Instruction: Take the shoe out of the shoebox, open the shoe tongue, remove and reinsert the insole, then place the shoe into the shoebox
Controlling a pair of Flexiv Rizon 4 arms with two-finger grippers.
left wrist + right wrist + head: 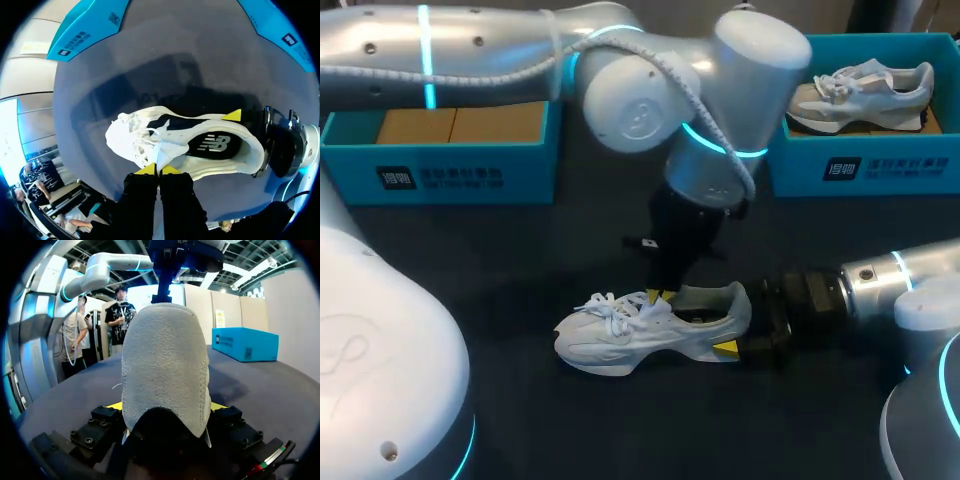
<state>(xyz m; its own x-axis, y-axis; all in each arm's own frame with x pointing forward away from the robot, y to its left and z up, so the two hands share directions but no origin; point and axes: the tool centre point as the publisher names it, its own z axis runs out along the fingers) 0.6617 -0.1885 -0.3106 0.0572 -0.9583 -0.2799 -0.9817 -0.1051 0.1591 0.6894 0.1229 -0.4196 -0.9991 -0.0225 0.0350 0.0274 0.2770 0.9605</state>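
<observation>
Right gripper (165,407): yellow-tipped fingers clamped on the heel of the white mesh-and-suede trainer (650,330), one on either side
Trainer: upright on its sole on the dark grey table (520,260), outside both boxes
Left gripper (159,171): above the trainer, tips pinched together on its white tongue (159,152)
Teal cardboard shoebox (440,172): open, far left, well apart from the trainer
Second teal box (860,165): far right, holding another pale trainer (865,90)
</observation>
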